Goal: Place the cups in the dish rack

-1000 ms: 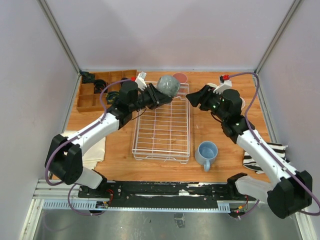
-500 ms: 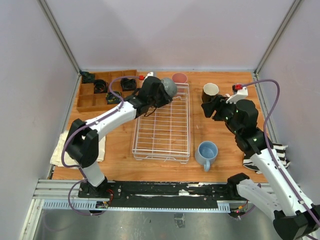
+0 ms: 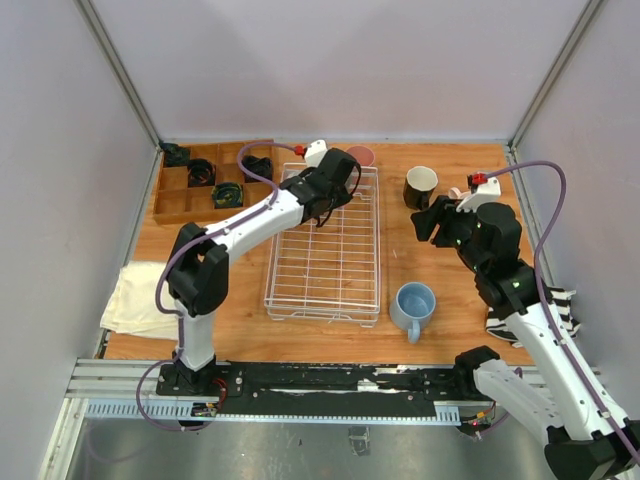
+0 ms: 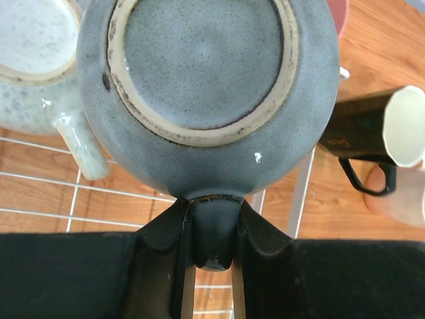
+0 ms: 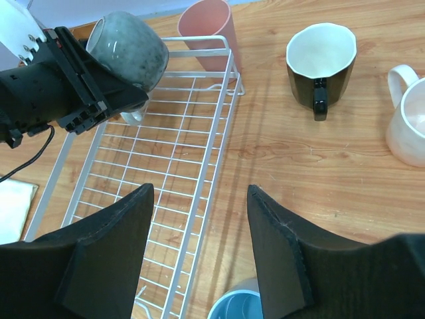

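"Under the two arms, on that wooden table point(image 3: 455, 275), what's the biggest thing?"

"The dish rack point(image 3: 325, 262), the white wire one. Its far end lies right below the left pincer point(image 4: 212, 224). The right pincer point(image 5: 199, 194) hangs just off the rack's right rail."

"And the brown tray point(image 3: 163, 205)?"

"Well off to the left of the left pincer, with small black things in some of its compartments."

"What's the left pincer doing?"

"It's clenched on the handle of the grey-green mug point(image 4: 202, 86). The mug is turned with its base toward the wrist camera, over the rack's far end. I can't tell whether it touches the wires."

"Anything beside it?"

"A white mug point(image 4: 30, 40), just beyond that pincer and to its left, over the wires. Its handle shows next to the grey-green one."

"And the right pincer?"

"Released, fingers partly open, nothing between them. The black mug point(image 5: 321, 63) stands ahead of it and a little to its right, upright, with the handle pointing back at the pincer. Farther right is the pale pink mug point(image 5: 413, 129), upright too. The light blue mug point(image 3: 413, 305) sits behind the pincer, nearer the arm bases, on the wood by the rack's near right corner."

"And the last one?"

"The pink tumbler point(image 5: 206, 30), ahead of the right pincer, just outside the rack's far rail and close to the left pincer's right side."
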